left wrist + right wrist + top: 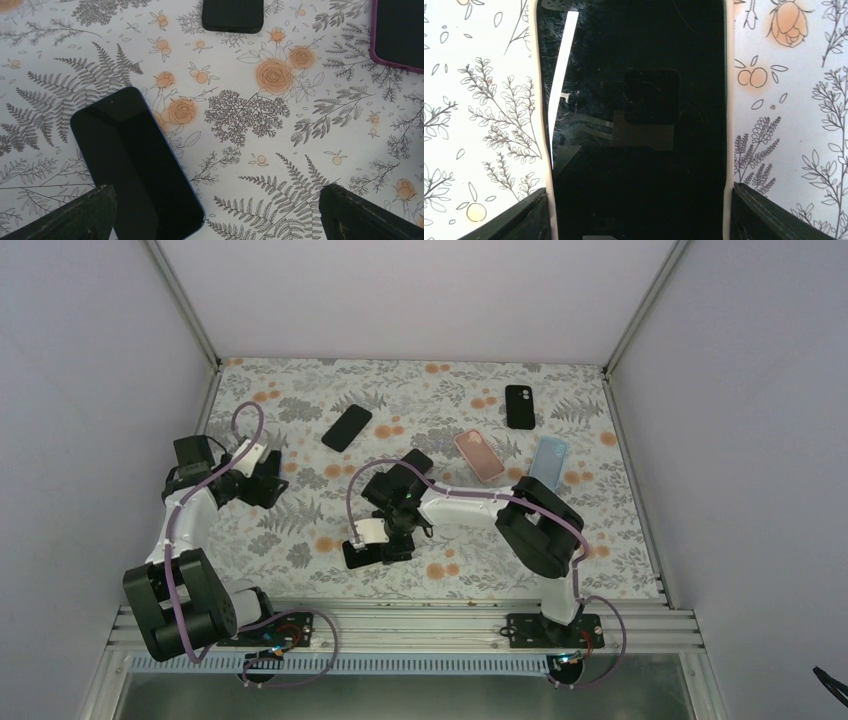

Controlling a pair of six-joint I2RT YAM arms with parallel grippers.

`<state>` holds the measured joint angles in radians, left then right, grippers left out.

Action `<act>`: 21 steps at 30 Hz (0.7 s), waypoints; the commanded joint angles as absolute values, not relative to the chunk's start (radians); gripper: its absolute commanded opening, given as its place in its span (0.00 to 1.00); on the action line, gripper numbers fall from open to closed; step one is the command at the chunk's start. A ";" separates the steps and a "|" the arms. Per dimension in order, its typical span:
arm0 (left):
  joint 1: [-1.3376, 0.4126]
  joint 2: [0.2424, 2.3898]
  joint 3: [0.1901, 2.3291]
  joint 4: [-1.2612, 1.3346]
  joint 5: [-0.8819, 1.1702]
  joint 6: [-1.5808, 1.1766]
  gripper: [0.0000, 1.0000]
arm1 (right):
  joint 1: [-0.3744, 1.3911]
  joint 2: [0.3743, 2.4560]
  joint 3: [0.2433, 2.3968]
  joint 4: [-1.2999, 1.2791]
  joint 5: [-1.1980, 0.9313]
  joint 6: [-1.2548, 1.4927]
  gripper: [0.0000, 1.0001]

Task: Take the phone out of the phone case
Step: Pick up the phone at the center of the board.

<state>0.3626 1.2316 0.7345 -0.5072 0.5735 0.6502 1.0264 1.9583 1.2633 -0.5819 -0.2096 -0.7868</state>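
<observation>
In the right wrist view, a phone (634, 125) with a black screen lies lengthwise in a pale phone case (544, 150) whose rim shows along both long sides. My right gripper (636, 205) straddles its near end, with a dark finger (524, 215) against each long edge of the case. From above, this phone (358, 556) lies near the table's front centre, partly hidden under the right gripper (385, 540). My left gripper (262, 478) hangs open at the left. Its fingers (85, 215) stand wide apart, and nothing is between them.
A dark phone with a blue edge (135, 160) lies next to the left gripper's left finger. Farther back are a black phone (346, 427), a black case (519, 406), a pink case (478, 455) and a light blue case (548, 458). Grey walls and metal rails enclose the floral table (300, 530).
</observation>
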 commanded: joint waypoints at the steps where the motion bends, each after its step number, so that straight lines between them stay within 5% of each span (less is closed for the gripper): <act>1: 0.370 1.221 0.792 -0.534 0.619 0.646 1.00 | 1.024 1.952 1.207 -0.535 -0.136 -0.741 0.67; 21: 0.159 1.729 1.252 -1.055 1.072 0.705 1.00 | 0.875 1.784 1.430 -0.429 0.039 -0.615 0.64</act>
<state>0.1730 1.6154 1.1591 -0.8829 0.8936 0.6407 0.8703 1.8126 1.3705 -0.5007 -0.0124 -0.6544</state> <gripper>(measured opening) 0.995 0.767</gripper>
